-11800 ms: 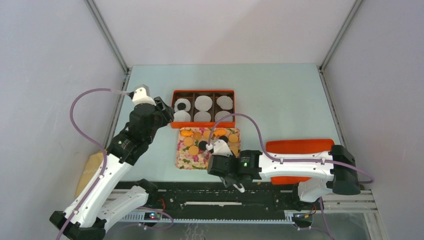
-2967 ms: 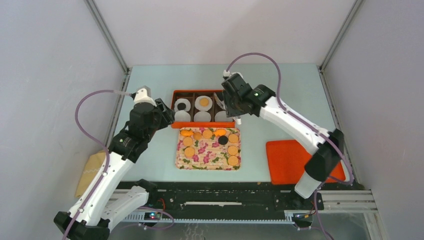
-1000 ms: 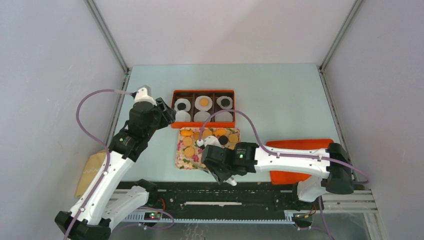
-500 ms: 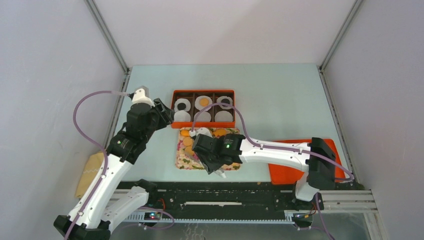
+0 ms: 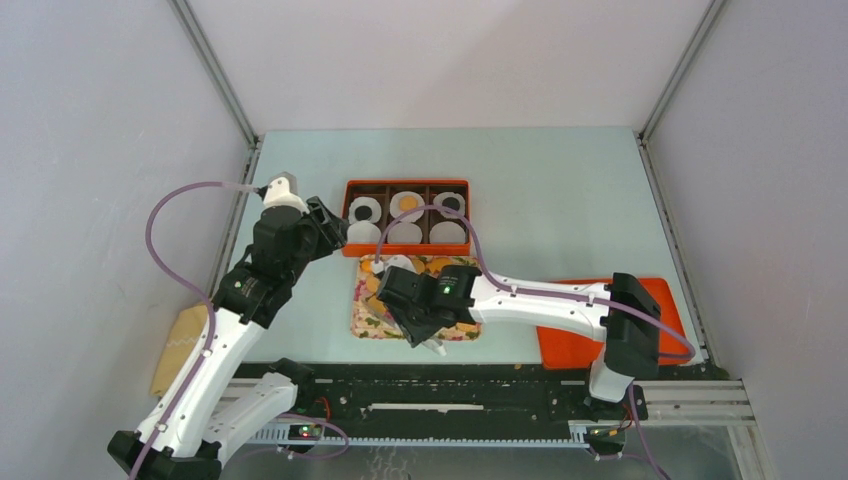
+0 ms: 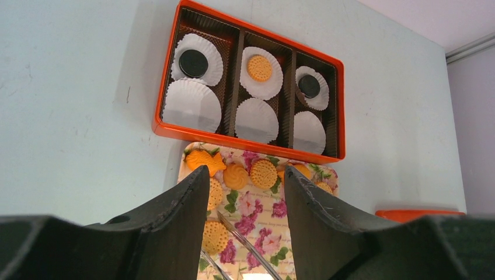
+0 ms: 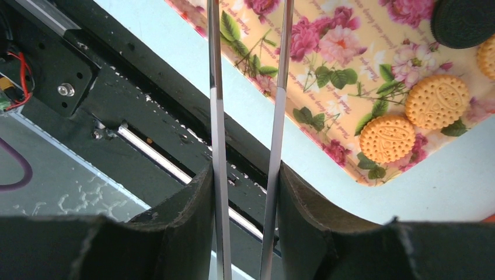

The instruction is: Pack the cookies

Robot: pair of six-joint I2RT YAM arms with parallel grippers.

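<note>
We see a pale blue-green flat tabletop (image 5: 570,190) boxed in by plain grey-white panel walls: left wall (image 5: 100,150), far wall (image 5: 440,60), right wall (image 5: 770,150). Silver metal frame posts rise at the far-left corner (image 5: 215,75) and the far-right corner (image 5: 680,70). A black metal rail (image 5: 450,398) spans the near edge. A tan flat piece (image 5: 183,338), material unclear, lies near-left, off the table. Light is even and soft, shadows faint.
</note>
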